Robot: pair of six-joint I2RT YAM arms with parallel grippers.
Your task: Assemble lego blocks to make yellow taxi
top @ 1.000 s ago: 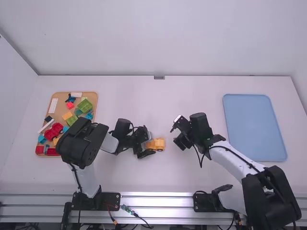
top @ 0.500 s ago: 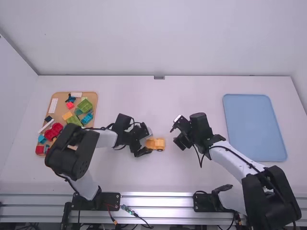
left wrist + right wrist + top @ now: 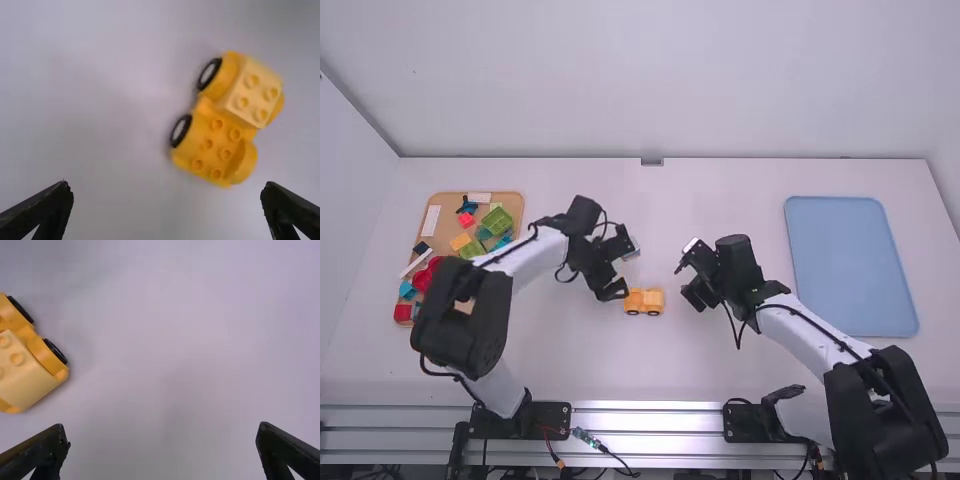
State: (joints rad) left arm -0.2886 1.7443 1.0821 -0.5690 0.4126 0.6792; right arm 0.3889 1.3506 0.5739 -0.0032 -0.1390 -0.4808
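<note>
L end effector point(image 3: 624, 264) & R end effector point(image 3: 687, 284) both wide open, holding 0; 1 car point(image 3: 644, 302) btwn, 1 block point(image 3: 255, 92) atop.

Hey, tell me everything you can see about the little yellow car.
The yellow car looks like plastic: a studded base, black wheels with pale hubs, and a lighter four-studded block on one end. It stands upright on the white table, nearer the open left gripper than the open right gripper, held by neither.
</note>
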